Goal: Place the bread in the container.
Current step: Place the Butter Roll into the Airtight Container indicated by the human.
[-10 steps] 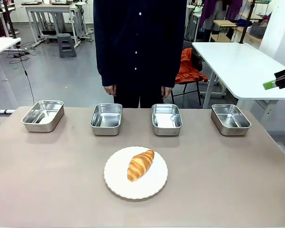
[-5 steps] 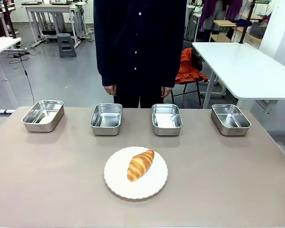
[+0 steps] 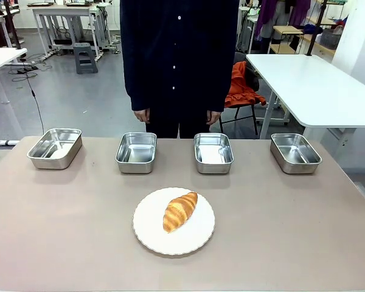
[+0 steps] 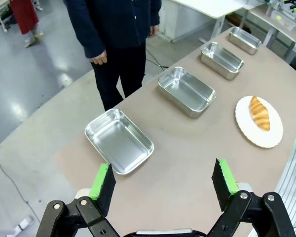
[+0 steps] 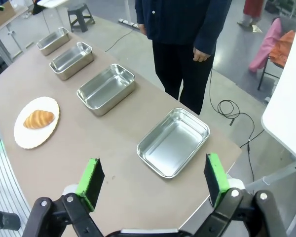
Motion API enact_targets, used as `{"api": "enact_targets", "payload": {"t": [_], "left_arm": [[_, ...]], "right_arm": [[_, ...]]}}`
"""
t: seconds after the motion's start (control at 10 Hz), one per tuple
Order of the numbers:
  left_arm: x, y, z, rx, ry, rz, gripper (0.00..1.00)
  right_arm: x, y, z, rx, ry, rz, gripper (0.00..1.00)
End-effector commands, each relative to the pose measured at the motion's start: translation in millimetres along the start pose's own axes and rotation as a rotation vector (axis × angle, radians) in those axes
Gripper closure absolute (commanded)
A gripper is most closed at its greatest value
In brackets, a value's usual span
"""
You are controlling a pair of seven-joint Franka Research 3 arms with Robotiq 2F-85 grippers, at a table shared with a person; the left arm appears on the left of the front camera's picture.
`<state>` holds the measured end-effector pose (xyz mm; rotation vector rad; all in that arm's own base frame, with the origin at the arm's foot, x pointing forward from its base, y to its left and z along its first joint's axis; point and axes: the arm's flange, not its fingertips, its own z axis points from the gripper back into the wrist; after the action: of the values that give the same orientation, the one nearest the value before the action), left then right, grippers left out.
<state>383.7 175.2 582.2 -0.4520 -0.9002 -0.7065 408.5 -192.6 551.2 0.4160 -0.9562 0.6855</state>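
The bread (image 3: 180, 211) lies on the round white plate (image 3: 152, 238), slanted, one tip toward the person (image 3: 179, 55). It touches nothing but the plate.

Seen square-on from the front, four steel containers stand in a row beyond the plate, on the person's side of it. The inner left container (image 3: 134, 168) and inner right container (image 3: 213, 169) are nearest the plate. The outer left container (image 3: 51, 162) and outer right container (image 3: 290, 168) are well apart from it, toward the ends of the table (image 3: 292, 237). Each shows a bare steel floor. The person stands past the two inner ones, directly across the plate, hands hanging at the sides.

The left wrist view adds the left gripper (image 4: 163, 179). Its green-padded fingers are spread wide with nothing between them. It hangs above the table on the far side of the outer left container from the plate. From here the row recedes slantwise, and the plate with the bread sits small to the right of it.

The right wrist view adds the right gripper (image 5: 153, 180). It too is spread wide and holds nothing. It is raised over the table's edge just past the outer right container, well apart from the plate. This view also takes in a cable on the floor behind the table.
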Motion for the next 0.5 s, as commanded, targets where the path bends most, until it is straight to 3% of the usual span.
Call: {"api": "enact_targets", "payload": {"t": [0.0, 0.4], "left_arm": [[-3.3, -3.5, -3.1, 0.031, 0.006, 0.012, 0.0], [-0.8, -0.6, -4.8, 0.018, 0.016, 0.004, 0.0]], "right_arm": [[2.8, -4.4, 2.2, 0.002, -0.014, 0.027, 0.0], [1.2, -0.5, -0.3, -0.005, 0.011, -0.004, 0.0]]}}
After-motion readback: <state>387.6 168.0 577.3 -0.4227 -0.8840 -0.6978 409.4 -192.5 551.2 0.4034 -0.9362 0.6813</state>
